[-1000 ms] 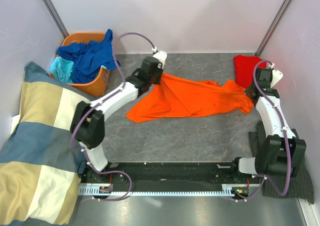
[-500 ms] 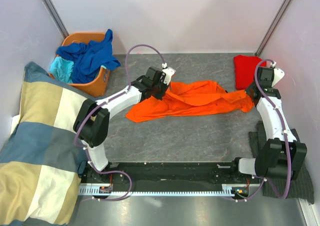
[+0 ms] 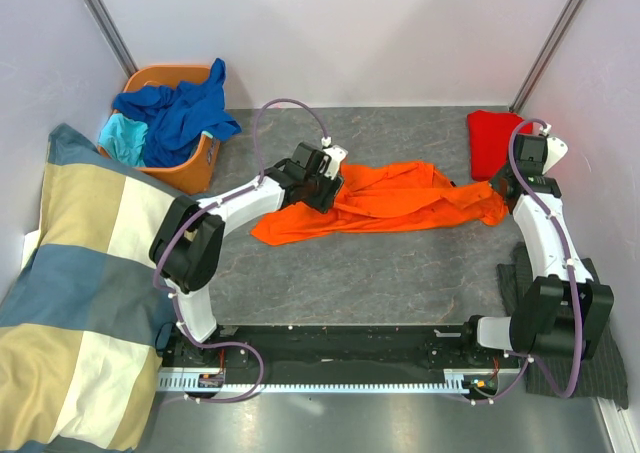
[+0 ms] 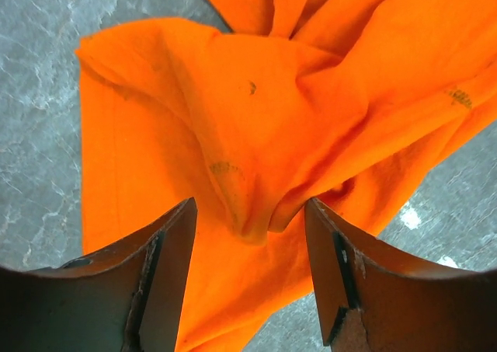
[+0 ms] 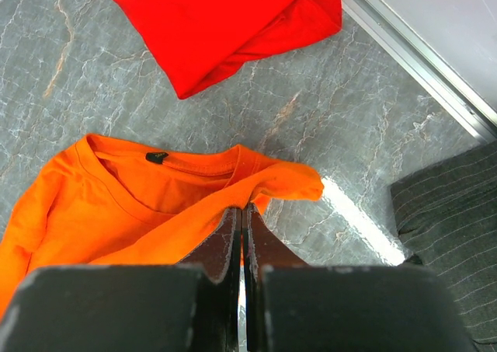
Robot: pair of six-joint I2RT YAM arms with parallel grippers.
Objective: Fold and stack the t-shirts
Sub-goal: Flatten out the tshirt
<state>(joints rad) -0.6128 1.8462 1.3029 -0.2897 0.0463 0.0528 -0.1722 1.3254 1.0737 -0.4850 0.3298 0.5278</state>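
The orange t-shirt (image 3: 400, 198) lies crumpled lengthwise across the middle of the table. My left gripper (image 3: 325, 178) hovers over its left part. In the left wrist view this gripper (image 4: 248, 204) is open, and a raised fold of the orange t-shirt (image 4: 256, 119) sits loose between the fingers. My right gripper (image 3: 503, 188) is at the shirt's right end. There the gripper (image 5: 242, 208) is shut on the orange t-shirt (image 5: 140, 204) at a shoulder edge beside the collar. A folded red t-shirt (image 3: 495, 138) lies at the back right, just beyond the right gripper, with the red t-shirt (image 5: 225, 18) clear in the right wrist view.
An orange basket (image 3: 200, 168) at the back left holds royal blue shirts (image 3: 175, 108) and a turquoise one (image 3: 125, 138). A checked blanket (image 3: 70, 293) covers the left side. A dark pinstriped cloth (image 3: 600, 363) lies by the right arm's base.
My left gripper carried the shirt's far left edge toward the front and down, folding it over, then opened and let go. The right gripper stayed shut on the shirt.
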